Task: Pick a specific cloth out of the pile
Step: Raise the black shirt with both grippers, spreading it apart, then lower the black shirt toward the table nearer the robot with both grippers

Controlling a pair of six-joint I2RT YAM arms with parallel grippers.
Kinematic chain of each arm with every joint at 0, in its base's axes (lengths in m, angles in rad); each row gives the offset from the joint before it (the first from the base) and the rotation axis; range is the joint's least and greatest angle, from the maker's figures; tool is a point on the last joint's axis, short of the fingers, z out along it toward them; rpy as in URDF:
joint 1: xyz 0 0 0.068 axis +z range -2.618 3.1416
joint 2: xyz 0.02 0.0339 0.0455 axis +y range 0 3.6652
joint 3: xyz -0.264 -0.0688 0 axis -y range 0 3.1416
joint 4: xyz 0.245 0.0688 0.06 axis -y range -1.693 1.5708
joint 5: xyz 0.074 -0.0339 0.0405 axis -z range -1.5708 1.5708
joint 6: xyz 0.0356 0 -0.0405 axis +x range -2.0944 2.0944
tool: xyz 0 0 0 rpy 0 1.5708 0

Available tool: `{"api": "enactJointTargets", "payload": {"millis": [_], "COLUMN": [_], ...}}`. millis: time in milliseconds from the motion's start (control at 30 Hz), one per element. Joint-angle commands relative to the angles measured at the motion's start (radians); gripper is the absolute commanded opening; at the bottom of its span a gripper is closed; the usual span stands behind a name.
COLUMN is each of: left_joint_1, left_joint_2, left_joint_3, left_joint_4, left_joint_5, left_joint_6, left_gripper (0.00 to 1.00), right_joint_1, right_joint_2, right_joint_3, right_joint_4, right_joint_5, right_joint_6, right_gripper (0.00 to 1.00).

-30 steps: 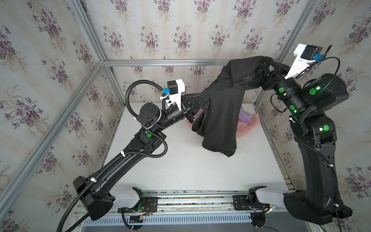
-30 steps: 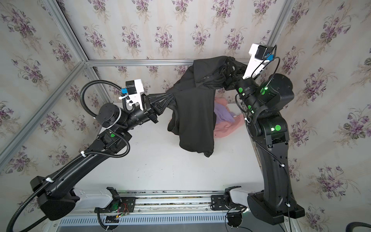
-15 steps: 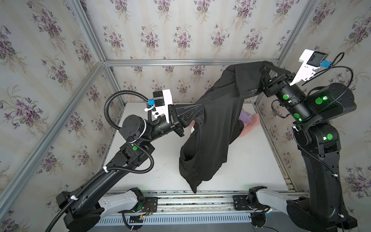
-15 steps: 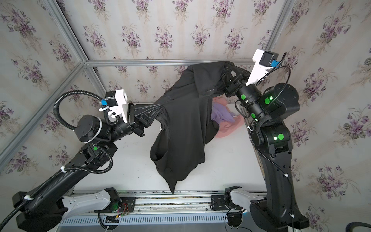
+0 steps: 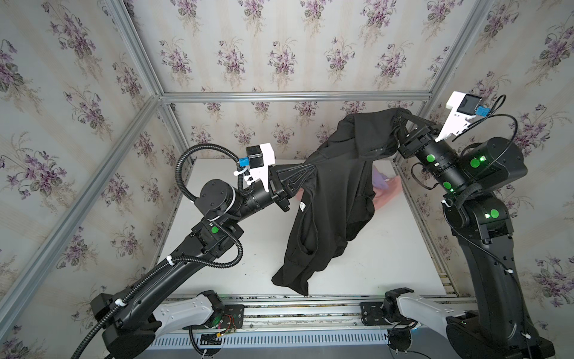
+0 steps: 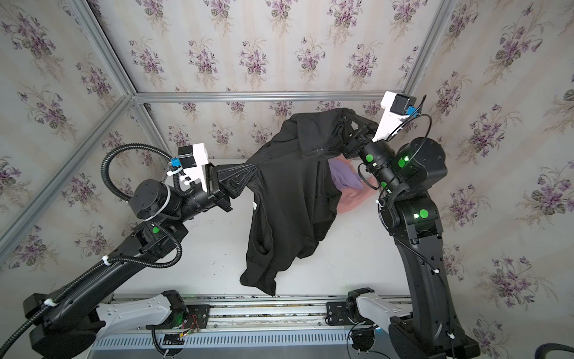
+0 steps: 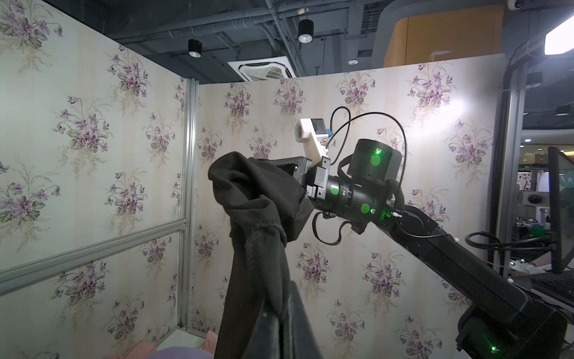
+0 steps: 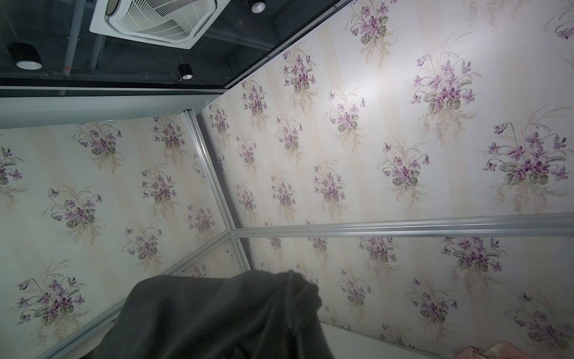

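Change since earlier frames: black shirt [image 5: 329, 199] now hangs longer and lower; its bottom hem reaches the near edge of the tabletop [image 5: 236, 258], where before it bunched up near the far side. Left arm has pulled back toward the near edge; right arm has come down a little.
Left gripper [image 5: 306, 172]: closed on one upper edge of the black shirt; fabric fans tight out of the jaws in both top views.
Right gripper [image 6: 337, 124]: shut, buried under shirt fabric draped over it; the left wrist view shows cloth wrapped over its nose [image 7: 267, 186].
Shirt location: held in the air between the two grippers, stretched from mid-table to the far right corner, lower part trailing to the near edge. Clear of the pile.
Pile: lilac cloth [image 6: 343, 178] lies on the salmon pink cloth [image 6: 352, 199] at the far right of the tabletop, partly hidden behind the shirt.
Step in hand (judgement): carry the shirt away from the pile and lay it out.
Doing it well: keep both grips firm, keep the top edge taut, and move both arms together toward the open left and near part of the tabletop, so the hem drags flat, not folded.
In the way: fabric draped over the right gripper may snag on release; the right wall [image 5: 528, 77] stands close to that arm.
Risk: the hanging hem could slide past the near edge onto the rail [image 5: 310, 307].
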Motion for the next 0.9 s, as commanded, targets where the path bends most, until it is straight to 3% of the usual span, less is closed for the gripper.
{"api": "enactJointTargets", "payload": {"millis": [0, 467, 867], "left_joint_1": [0.002, 0.062, 0.105], "left_joint_2": [0.019, 0.145, 0.021], "left_joint_3": [0.019, 0.071, -0.108], "left_joint_4": [0.046, 0.052, 0.062], "left_joint_5": [-0.041, -0.090, -0.092], "left_joint_6": [0.045, 0.018, -0.009], "left_gripper": [0.00, 0.00, 0.00], "right_joint_1": [0.000, 0.000, 0.000], "right_joint_2": [-0.007, -0.023, -0.079], "right_joint_3": [-0.022, -0.142, -0.230], "right_joint_4": [0.058, 0.069, 0.040], "right_joint_5": [0.023, 0.027, -0.018], "right_joint_6": [0.000, -0.027, -0.006], "right_gripper": [0.00, 0.00, 0.00]}}
